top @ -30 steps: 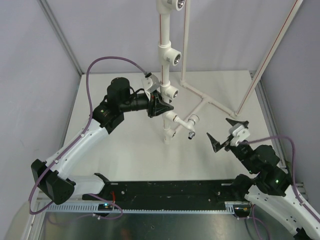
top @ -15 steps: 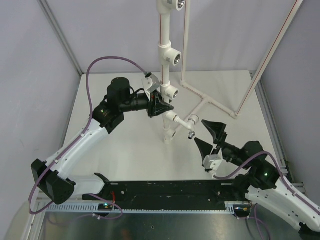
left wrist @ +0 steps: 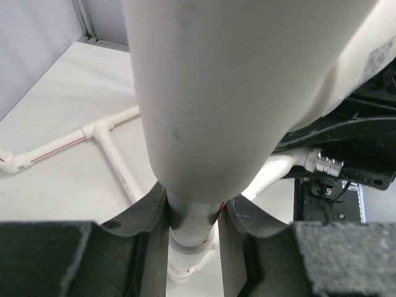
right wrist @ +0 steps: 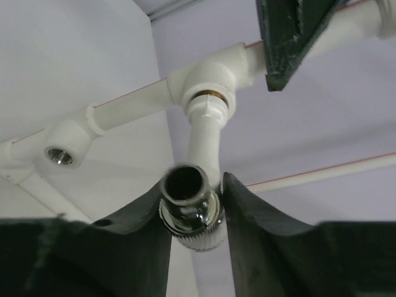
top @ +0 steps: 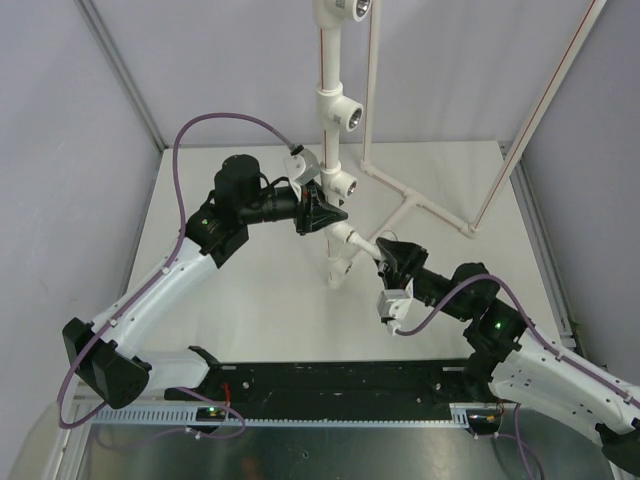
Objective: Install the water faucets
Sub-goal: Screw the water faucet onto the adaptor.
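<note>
Right wrist view looks straight into the metal mouth of the water faucet (right wrist: pixel 204 139), whose long axis runs away to its brass thread in a tee socket (right wrist: pixel 207 74), the right gripper (right wrist: pixel 192 185) pinching that mouth from both sides, while the left gripper (left wrist: pixel 192 229) clamps the upright pipe (left wrist: pixel 235 80) just beside.

An upright pipe (top: pixel 328 70) is set near the middle of the table (top: pixel 250 300), with sockets (top: pixel 347 112) stacked along it. The left gripper (top: pixel 325 212) is closed around the pipe from the left. A faucet (top: pixel 352 238) is seated in a low socket, pointing near right. Its outer end is enclosed between the right gripper (top: pixel 390 258) fingers. A pipe run (top: pixel 415 205) is laid on the table, far right.
</note>
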Robot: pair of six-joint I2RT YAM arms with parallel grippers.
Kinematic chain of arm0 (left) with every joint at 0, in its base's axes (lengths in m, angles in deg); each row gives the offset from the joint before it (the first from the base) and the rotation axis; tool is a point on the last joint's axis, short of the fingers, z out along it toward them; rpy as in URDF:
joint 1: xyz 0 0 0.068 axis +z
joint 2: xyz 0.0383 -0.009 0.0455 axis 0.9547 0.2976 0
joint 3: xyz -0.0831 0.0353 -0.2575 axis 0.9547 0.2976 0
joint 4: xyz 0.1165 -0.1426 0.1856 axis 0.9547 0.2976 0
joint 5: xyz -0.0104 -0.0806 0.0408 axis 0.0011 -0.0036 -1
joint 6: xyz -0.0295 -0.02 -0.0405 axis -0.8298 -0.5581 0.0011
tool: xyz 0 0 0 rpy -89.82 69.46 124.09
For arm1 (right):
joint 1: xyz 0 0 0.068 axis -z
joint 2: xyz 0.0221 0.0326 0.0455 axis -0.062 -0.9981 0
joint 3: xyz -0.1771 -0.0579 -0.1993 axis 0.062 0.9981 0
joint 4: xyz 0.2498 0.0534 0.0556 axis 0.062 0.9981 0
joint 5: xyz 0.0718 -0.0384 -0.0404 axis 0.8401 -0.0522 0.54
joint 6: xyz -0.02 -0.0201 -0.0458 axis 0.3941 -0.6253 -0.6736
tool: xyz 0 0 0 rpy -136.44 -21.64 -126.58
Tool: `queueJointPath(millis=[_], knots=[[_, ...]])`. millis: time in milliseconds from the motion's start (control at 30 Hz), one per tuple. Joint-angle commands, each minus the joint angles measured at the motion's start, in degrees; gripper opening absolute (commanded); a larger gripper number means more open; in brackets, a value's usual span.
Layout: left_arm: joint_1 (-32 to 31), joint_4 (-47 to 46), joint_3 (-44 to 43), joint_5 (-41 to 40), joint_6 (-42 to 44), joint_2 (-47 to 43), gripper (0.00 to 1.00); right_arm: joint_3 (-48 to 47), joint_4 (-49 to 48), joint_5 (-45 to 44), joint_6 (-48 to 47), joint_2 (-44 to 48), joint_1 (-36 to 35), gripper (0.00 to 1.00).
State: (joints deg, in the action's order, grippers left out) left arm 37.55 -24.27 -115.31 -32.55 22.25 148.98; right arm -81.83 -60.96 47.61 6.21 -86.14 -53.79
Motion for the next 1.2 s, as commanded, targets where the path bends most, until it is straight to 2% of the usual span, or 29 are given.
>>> queueJointPath(millis=[0, 67, 100, 200, 300, 433, 533, 667, 767, 867, 933, 1000, 1033, 1067, 1100, 1167], knots=[[-0.73, 7.73, 0.40, 1.05, -5.58, 2.19, 0.16, -2.31, -5.75, -2.67, 7.69, -0.94, 1.57, 0.27], [-0.73, 7.68, 0.42, 0.97, -5.55, 2.09, 0.16, -2.31, -6.68, -3.56, 12.15, -0.85, 1.75, 0.10], [-0.72, 7.67, 0.42, 0.98, -5.55, 2.03, 0.16, -2.31, -6.94, -4.00, 15.21, -0.67, 1.78, 0.05], [-0.65, 7.74, 0.37, 1.14, -5.61, 2.12, 0.16, -2.27, -8.61, -6.36, 28.13, -0.33, 1.87, 0.01], [-0.74, 7.75, 0.34, 1.12, -5.58, 2.06, 0.16, -2.12, -11.84, -11.46, 55.47, -0.03, 1.94, 0.00], [-0.65, 7.75, 0.37, 1.02, -5.54, 2.07, 0.16, -0.93, -16.31, -8.31, 91.40, -0.49, 1.30, 0.00], [-0.70, 7.66, 0.43, 0.96, -5.54, 2.14, 0.16, 1.72, -22.81, -10.22, 122.75, -2.03, -0.23, 0.00], [-0.64, 7.73, 0.42, 0.83, -5.54, 2.19, 0.16, 8.04, -35.55, -21.95, 160.46, -4.93, -5.68, 0.00], [-0.64, 7.74, 0.44, 0.97, -5.54, 2.20, 0.16, 11.42, -46.59, -33.67, 177.78, -7.94, -10.53, 0.00], [-0.64, 7.75, 0.55, 0.60, -5.43, 2.05, 0.16, 11.23, -53.86, -40.90, 182.04, -9.71, -14.38, 0.05], [-0.68, 7.75, 0.65, 0.43, -5.38, 1.99, 0.16, 10.94, -57.01, -44.20, 179.07, -9.74, -15.88, 0.24], [-0.65, 7.75, 0.61, 0.44, -5.41, 1.98, 0.16, 12.05, -60.08, -47.21, 173.23, -8.65, -16.70, 0.58], [-0.64, 7.75, 0.60, 0.45, -5.43, 1.98, 0.16, 13.49, -61.46, -48.28, 166.50, -7.25, -16.89, 0.79], [-0.68, 7.75, 0.60, 0.55, -5.44, 1.97, 0.16, 14.64, -62.06, -48.94, 160.90, -5.81, -17.03, 0.89], [-0.66, 7.75, 0.60, 0.55, -5.45, 1.93, 0.16, 16.10, -61.57, -49.32, 153.44, -2.71, -17.06, 0.94], [-0.62, 7.75, 0.60, 0.62, -5.45, 1.87, 0.16, 17.80, -51.62, -50.79, 146.08, 5.26, -17.69, 0.98]])
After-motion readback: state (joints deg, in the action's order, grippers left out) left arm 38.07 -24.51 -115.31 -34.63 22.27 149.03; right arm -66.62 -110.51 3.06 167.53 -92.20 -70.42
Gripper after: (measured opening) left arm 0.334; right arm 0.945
